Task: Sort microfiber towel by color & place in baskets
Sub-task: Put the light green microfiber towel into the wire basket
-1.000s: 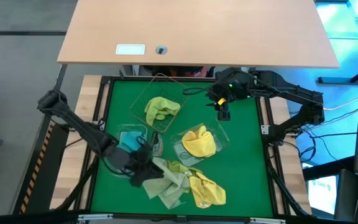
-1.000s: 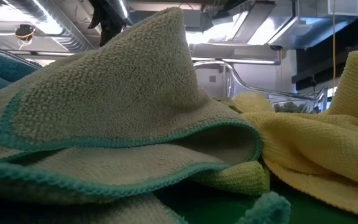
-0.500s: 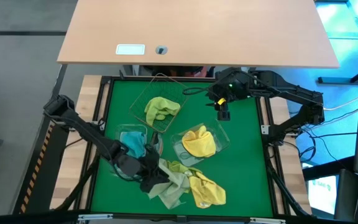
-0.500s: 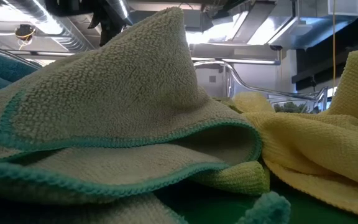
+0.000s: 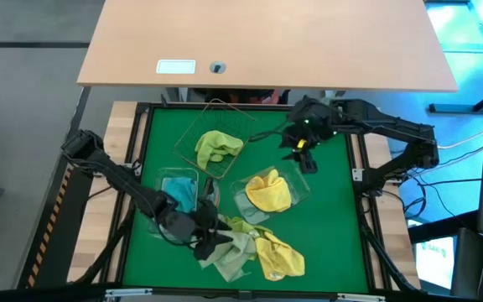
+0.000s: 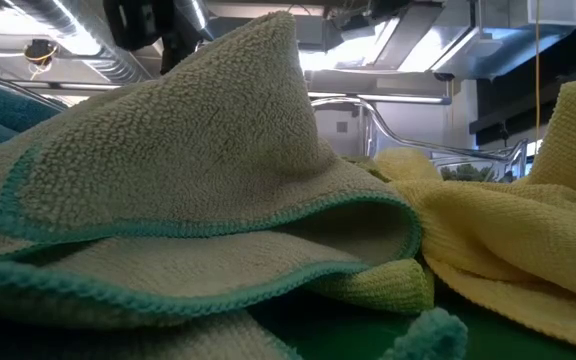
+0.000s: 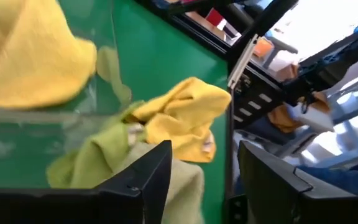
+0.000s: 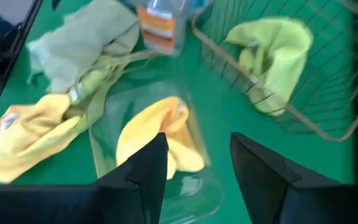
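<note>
Near left front: left hand sits at the left edge of the loose towel heap, fingers spread, nothing pinched.
Left tub: clear basket holds a teal towel.
Back centre: wire mesh basket holds a lime towel; only the right wrist view shows the mesh wall clearly.
Centre: second clear basket holds a yellow towel.
Low view: olive towel with teal hem fills the left and middle; basket rims and a gripper still show.
Right back: right hand hangs over open green desk, fingers spread, empty.
Free room: bare mat on the right side.
</note>
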You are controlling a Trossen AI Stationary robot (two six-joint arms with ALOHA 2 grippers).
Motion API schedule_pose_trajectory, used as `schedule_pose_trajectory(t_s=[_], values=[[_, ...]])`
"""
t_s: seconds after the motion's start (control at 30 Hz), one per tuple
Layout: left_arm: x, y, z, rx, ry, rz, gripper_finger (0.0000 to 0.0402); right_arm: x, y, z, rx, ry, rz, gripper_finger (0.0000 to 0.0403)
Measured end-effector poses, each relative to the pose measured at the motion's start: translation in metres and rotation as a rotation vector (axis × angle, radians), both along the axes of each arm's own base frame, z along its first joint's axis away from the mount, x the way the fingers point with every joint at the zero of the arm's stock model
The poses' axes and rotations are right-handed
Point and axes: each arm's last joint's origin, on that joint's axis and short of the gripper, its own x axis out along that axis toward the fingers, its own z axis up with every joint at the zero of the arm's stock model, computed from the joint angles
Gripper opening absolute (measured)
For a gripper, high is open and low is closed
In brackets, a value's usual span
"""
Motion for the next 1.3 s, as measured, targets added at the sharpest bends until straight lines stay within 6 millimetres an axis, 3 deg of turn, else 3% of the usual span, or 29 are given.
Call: schedule_pose_trajectory(t_s=[0.27,0.53,0.77,1.03,1.3], values=[[0.0,-0.001,-0.003,0.236,-0.016,-0.11,0.0179,0.003,0.0,-0.028,0.018,0.073,0.005,0.0172],[0.001,0.0,-0.005,0.463,-0.024,-0.196,0.0179,0.005,-0.001,-0.035,0.019,0.08,0.005,0.0172],[0.009,-0.005,-0.032,0.59,0.04,-0.257,0.0179,0.006,-0.001,-0.035,0.018,0.074,0.005,0.0172],[0.016,-0.01,-0.059,0.647,0.106,-0.296,0.0179,0.006,-0.001,-0.035,0.017,0.074,0.005,0.0172],[0.016,-0.01,-0.062,0.639,0.114,-0.308,0.0159,0.006,-0.001,-0.035,0.016,0.071,0.004,0.0172]])
